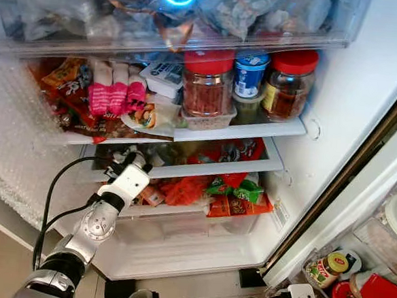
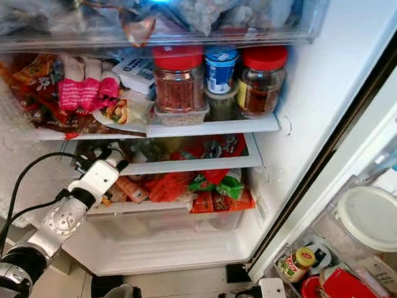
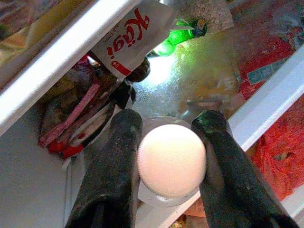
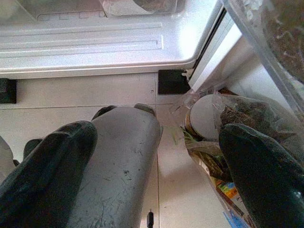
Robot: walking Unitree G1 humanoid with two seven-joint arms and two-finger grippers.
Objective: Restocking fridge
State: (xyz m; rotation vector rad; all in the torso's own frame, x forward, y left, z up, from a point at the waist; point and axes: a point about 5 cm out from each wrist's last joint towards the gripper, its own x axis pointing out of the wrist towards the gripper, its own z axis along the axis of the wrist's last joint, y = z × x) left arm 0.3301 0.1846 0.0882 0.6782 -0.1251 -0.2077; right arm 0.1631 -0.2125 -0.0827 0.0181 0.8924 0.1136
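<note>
The fridge stands open before me, its shelves [image 1: 240, 131] crowded with food. My left gripper [image 1: 133, 161] reaches into the left end of the second shelf [image 1: 204, 168]. In the left wrist view its two black fingers [image 3: 116, 156] press on either side of a round white cap [image 3: 171, 159] on a clear bottle, which rests at the shelf's white front rail. Behind it lie a white packet with red lettering [image 3: 133, 35] and something green [image 3: 178, 35]. My right gripper [image 4: 156, 135] hangs low by the fridge door, open, pointing down at the tiled floor.
Two red-lidded jars [image 1: 208, 81] [image 1: 290, 80] and a blue-lidded tub [image 1: 250, 71] crowd the upper shelf, with pink packets [image 1: 113, 95] to their left. Red and orange packets [image 1: 216, 191] fill the lower shelf. Door racks at right hold jars [image 1: 330, 267]. Bubble wrap [image 1: 8, 136] hangs at left.
</note>
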